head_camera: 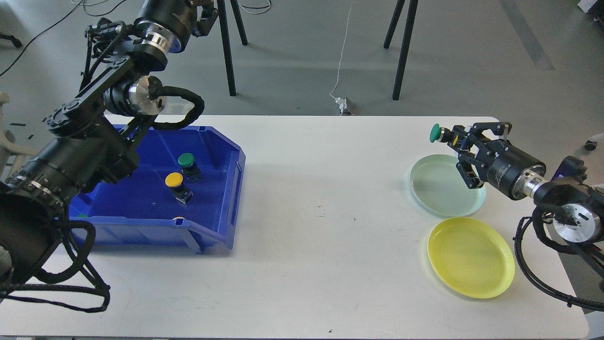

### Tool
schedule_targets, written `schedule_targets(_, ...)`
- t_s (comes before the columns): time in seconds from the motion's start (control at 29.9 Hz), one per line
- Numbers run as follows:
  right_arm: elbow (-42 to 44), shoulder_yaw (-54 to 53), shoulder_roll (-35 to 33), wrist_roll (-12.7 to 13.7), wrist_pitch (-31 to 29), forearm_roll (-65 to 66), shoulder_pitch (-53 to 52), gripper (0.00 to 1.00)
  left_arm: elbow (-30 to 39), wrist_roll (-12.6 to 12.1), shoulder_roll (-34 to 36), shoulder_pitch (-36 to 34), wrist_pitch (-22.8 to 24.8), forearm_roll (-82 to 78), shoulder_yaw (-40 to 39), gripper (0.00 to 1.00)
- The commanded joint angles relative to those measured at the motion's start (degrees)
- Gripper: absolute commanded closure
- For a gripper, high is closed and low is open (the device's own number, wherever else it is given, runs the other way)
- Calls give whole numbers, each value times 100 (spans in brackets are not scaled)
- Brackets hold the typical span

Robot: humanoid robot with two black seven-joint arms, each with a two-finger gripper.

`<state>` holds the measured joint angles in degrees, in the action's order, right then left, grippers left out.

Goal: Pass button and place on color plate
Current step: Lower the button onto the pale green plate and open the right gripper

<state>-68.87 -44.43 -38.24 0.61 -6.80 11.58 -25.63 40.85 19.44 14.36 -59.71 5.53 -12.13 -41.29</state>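
Note:
My right gripper (454, 138) is shut on a green button (436, 133) and holds it in the air just above the far left rim of the pale green plate (439, 189). A yellow plate (470, 257) lies in front of the green one. In the blue bin (222, 198) at the left lie a green button (187, 160) and a yellow button (174, 180). My left arm (127, 89) rises above the bin toward the top edge; its gripper is cut off by the frame's top.
The white table's (321, 245) back edge runs behind the bin and plates. Black tripod legs (401, 52) and a white cable stand on the grey floor beyond. A small object shows at the bin's front wall (178, 218).

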Motion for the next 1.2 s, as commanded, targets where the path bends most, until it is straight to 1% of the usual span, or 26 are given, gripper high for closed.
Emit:
schedule_targets(0.0,575,259,193,9,127,-16,-21,80,-68,16,-12,-5,35,343,-10,2)
schedule_targets(0.1,1198,286,562,18,83,-16,-108,80,-59,25,-12,-5,44,378,-19,2)
schedule_targets(0.2,1595,312,729,27,74,-16,-205,80,-59,25,-12,-5,44,378,-19,2)
schedule_targets(0.4,2438,312,1300,132,56,-16,-381,78,-59,16,-12,-14,44,378,-10,2)
schedule_targets(0.47,2580,321,1424,141,47,-16,-425,78,-59,7,-21,-14,44,378,-10,2)
schedule_targets(0.57,2677,321,1495,141,47,-7,-425,77,-59,-2,-21,-23,35,378,-10,2)
schedule_targets(0.7,2703,321,1495,176,56,-7,-425,67,-59,-2,-21,-58,27,378,-2,2)
schedule_targets(0.8,2721,321,1495,299,65,-7,-425,66,-50,-10,-21,-67,53,378,-2,2)
schedule_targets(0.97,2721,312,1495,317,74,-7,-425,64,-42,-2,-21,-76,53,361,16,1)
schedule_targets(1.1,2721,312,1460,334,74,-33,-425,56,-42,-2,-21,-93,36,343,33,1)
schedule_targets(1.17,2721,304,1442,430,74,-51,-434,53,-33,-2,-21,-93,35,343,51,2)
